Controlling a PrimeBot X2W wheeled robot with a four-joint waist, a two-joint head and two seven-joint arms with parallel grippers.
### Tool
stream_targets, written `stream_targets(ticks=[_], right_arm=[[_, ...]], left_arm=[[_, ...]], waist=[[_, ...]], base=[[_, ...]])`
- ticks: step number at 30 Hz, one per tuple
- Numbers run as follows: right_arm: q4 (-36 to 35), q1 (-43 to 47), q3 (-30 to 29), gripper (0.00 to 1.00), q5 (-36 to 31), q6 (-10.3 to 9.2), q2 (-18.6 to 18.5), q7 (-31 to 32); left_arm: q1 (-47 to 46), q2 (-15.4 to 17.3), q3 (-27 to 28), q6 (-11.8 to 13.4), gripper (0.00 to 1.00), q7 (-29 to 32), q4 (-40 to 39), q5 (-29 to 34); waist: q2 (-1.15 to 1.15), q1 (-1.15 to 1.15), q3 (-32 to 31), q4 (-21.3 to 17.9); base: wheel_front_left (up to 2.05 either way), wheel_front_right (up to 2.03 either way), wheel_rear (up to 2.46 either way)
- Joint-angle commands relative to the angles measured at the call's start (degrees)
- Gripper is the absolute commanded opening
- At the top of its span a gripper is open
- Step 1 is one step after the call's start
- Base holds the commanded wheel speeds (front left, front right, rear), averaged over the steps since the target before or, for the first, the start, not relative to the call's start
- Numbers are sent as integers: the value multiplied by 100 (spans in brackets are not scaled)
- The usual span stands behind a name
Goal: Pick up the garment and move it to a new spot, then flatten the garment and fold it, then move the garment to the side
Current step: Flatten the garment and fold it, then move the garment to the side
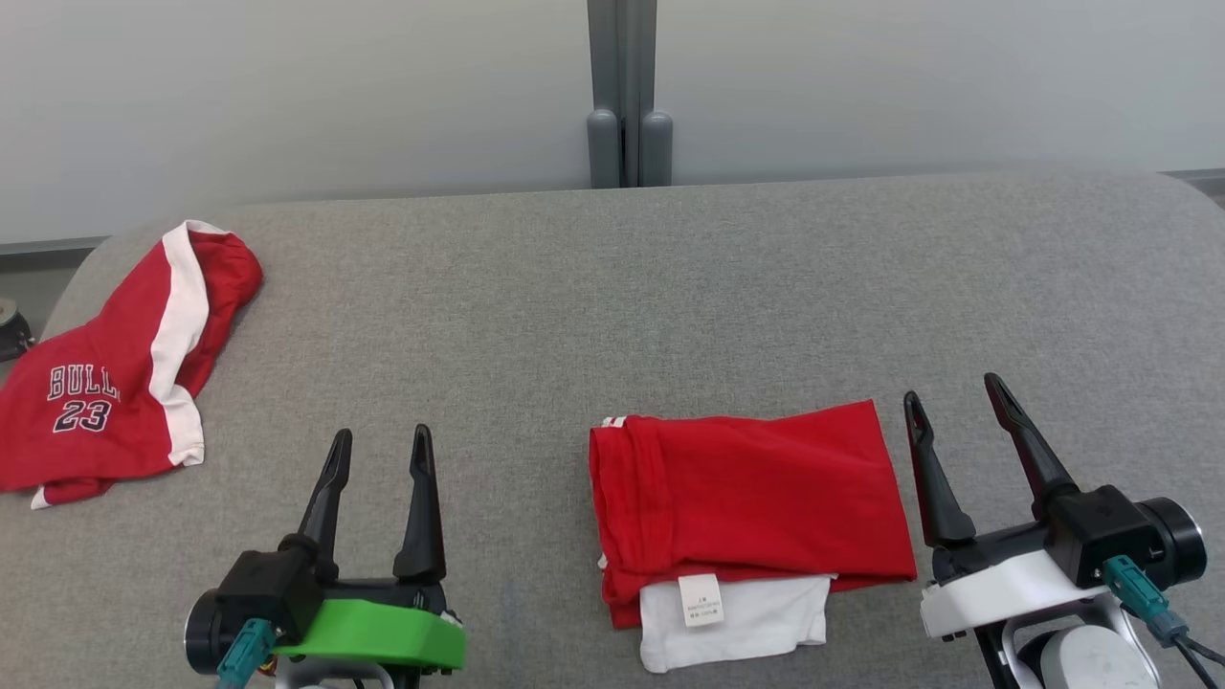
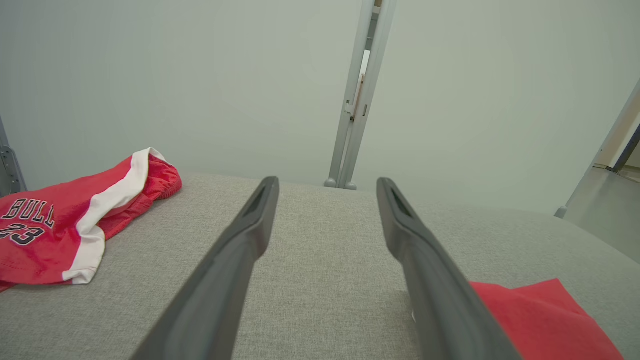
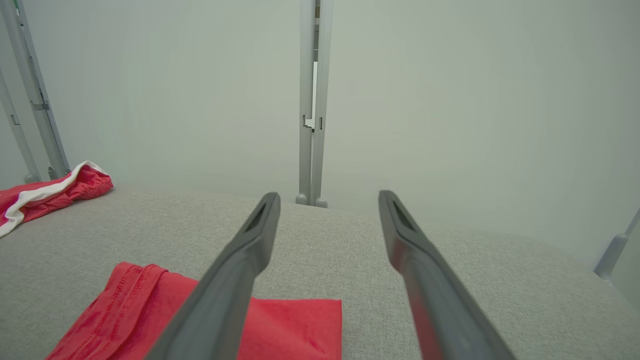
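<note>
Garment [image 1: 756, 488] lies folded on grey surface [image 1: 612, 287], just beside right gripper [image 1: 953, 388]. Left gripper [image 1: 381, 435] is further off on its other side. Both have fingers spread apart and hold nothing.

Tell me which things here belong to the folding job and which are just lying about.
Job: folded red garment, left gripper, right gripper, both open and empty.
Lying about, probably: crumpled Bulls shorts, grey posts behind.

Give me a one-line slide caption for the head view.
Folded red garment on the grey surface between both arms' open jaws; a crumpled Bulls 23 garment lies far left.
</note>
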Motion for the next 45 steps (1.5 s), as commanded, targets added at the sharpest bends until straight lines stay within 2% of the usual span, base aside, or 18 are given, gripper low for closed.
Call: stream_targets(ticks=[1,8,18,29,40,41,42,45], right_arm=[[-22,55,-20,100,-6,-10,11,-13],[343,140,-183,100,57,-10,45,-14],[2016,-321,-501,100,245,-10,93,85],[3435,-1008,-217,100,993,-10,104,14],[3944,-1327,322,100,1503,-9,86,6],[3975,-1343,351,31,1526,-9,74,10],[4007,-1356,388,0,1530,-9,60,11],[3968,-1379,460,0,1545,-11,-12,15]], left_arm=[[33,11,2,22,100,-16,-12,40],[97,11,3,-57,100,-17,89,63],[-212,12,-203,-139,100,-16,50,196],[-364,12,-218,-213,100,-17,98,300],[-518,12,-292,-254,100,-17,124,393],[-529,12,-294,-255,100,-16,126,392],[-536,12,-297,-252,100,-16,133,389],[-538,12,-300,-236,100,-16,148,388]], waist=[[0,0,27,17],[0,0,-37,7],[0,0,305,80],[0,0,622,210],[0,0,890,348],[0,0,896,355],[0,0,896,360],[0,0,877,346]], base=[[0,0,0],[0,0,0],[0,0,0],[0,0,0],[0,0,0],[0,0,0],[0,0,0],[0,0,0]])
